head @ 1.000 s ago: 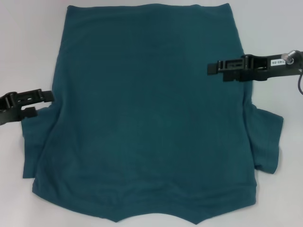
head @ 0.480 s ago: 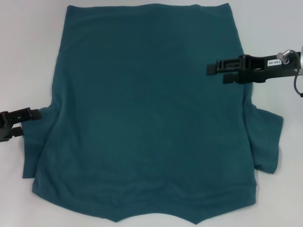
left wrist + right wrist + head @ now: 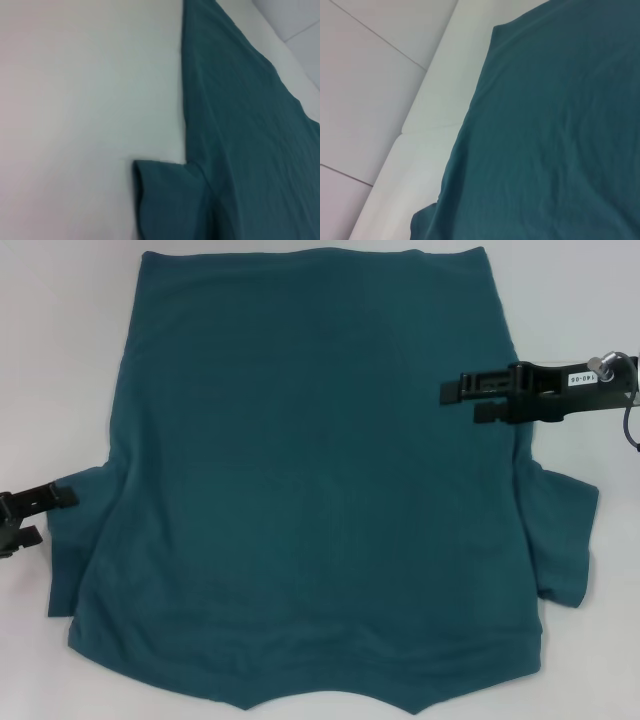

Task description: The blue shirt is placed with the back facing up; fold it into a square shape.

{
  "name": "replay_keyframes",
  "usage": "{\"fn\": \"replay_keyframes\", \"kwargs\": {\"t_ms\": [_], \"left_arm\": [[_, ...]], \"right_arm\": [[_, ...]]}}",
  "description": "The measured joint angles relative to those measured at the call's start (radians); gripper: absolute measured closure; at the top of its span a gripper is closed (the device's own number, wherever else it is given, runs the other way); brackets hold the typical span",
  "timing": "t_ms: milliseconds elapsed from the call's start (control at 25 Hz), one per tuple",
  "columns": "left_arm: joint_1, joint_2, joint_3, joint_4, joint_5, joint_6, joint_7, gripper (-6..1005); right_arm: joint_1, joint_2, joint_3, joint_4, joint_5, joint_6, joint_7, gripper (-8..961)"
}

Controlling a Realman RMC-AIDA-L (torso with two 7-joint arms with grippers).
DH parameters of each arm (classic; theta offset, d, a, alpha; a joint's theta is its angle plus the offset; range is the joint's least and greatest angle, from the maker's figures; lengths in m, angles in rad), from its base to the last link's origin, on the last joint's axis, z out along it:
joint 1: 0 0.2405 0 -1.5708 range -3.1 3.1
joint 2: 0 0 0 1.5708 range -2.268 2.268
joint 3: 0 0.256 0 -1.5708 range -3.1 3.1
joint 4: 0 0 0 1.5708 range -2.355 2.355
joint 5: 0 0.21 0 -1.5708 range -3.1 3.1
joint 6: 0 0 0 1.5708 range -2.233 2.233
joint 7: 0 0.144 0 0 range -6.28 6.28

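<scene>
The blue shirt (image 3: 310, 480) lies spread flat on the white desk (image 3: 60, 360), plain side up, with both short sleeves sticking out at its sides. The left gripper (image 3: 40, 515) sits at the desk's left edge just beside the left sleeve, its two fingers apart and seemingly holding nothing. The right gripper (image 3: 460, 400) hovers over the shirt's right side edge above the right sleeve, fingers parted and empty.

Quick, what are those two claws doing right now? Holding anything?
Left gripper: open, holding nothing, beside the blue shirt sleeve.
Right gripper: open, holding nothing, over the shirt's edge.
</scene>
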Motion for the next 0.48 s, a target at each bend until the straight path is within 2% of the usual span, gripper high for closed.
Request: {"fn": "replay_keyframes", "kwargs": {"t_ms": [480], "left_arm": [[-0.010,0.003,0.001,-0.048,0.000,-0.024,0.008,64]], "right_arm": [[-0.004,-0.002,0.008,-0.003,0.005,0.002,0.002,97]]}}
